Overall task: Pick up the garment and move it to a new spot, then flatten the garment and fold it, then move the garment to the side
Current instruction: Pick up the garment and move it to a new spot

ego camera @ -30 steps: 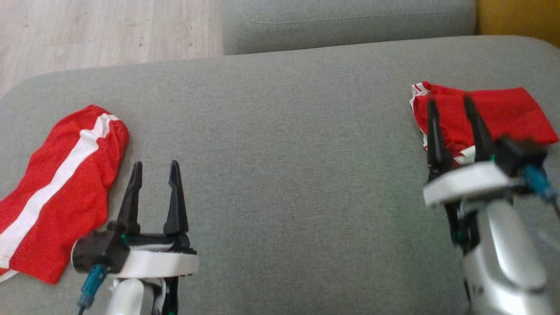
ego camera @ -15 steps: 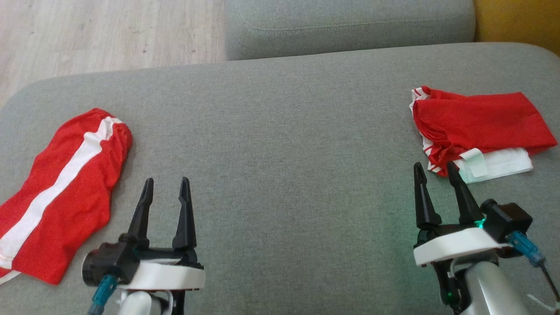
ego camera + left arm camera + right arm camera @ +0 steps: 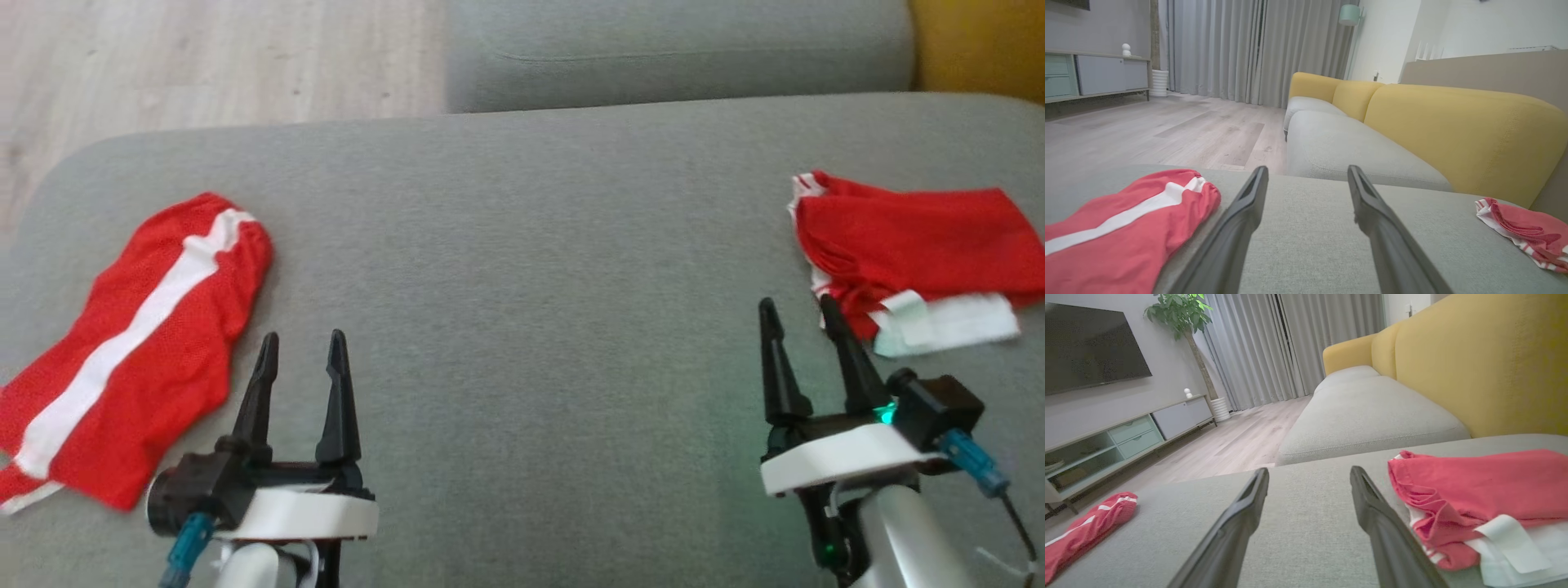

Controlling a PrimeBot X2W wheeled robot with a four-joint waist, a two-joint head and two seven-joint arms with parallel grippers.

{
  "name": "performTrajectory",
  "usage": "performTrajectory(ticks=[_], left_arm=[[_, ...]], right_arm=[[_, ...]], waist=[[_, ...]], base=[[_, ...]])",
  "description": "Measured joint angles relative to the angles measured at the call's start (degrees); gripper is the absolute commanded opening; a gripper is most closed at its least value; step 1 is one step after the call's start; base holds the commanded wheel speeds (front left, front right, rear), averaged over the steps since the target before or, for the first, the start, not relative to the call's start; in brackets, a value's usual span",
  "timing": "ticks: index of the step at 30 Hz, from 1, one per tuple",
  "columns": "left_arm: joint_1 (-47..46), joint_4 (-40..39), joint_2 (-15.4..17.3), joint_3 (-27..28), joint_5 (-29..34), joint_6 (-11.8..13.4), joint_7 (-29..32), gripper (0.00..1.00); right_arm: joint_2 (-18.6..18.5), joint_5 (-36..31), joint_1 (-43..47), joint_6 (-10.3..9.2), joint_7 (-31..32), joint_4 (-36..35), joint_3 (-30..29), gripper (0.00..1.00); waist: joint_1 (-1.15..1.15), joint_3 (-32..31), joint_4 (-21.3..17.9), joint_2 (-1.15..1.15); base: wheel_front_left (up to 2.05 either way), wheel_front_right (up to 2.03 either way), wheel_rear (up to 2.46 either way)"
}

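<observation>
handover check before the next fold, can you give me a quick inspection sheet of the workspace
surface: grey sofa cushion, flat
job's things: striped garment, red with a white band, lying loose at the left; folded garment, red with a white part, at the right
clutter: nothing seen
grippers: left gripper open, empty; right gripper open, empty, fingers beside the folded garment
cables: left plug and right plug, both blue, at the wrists
surroundings: wood floor, yellow sofa back, curtains, TV, plant
</observation>
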Motion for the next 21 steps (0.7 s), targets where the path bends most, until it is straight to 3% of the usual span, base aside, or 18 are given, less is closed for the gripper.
performTrajectory(ticks=[21], left_arm=[[3.11,0.16,0.05,5.67,0.76,0.52,0.00,1.00]], right_arm=[[0.01,2.01,1.19,0.00,-0.01,1.44,7.17,1.00]], waist=[[0.00,-3.03,16.44,0.00]], base=[[0.00,0.00,0.00]])
